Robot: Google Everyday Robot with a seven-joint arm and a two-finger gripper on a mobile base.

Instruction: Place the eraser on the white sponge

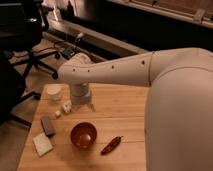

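Note:
The eraser (48,126) is a dark grey flat block lying on the wooden table (125,125) at its left side. The white sponge (42,144) is a pale square pad just in front of the eraser, near the table's front left corner, touching it at the corner. My gripper (80,106) hangs below the white arm's wrist over the table's back left part, to the right of and behind the eraser. It holds nothing that I can see.
A round white cup (54,92) stands at the back left. A long white object and a small white piece lie beside the gripper. A red-brown bowl (83,135) sits mid-front, with a red chili pepper (111,145) to its right. Office chairs stand off to the left.

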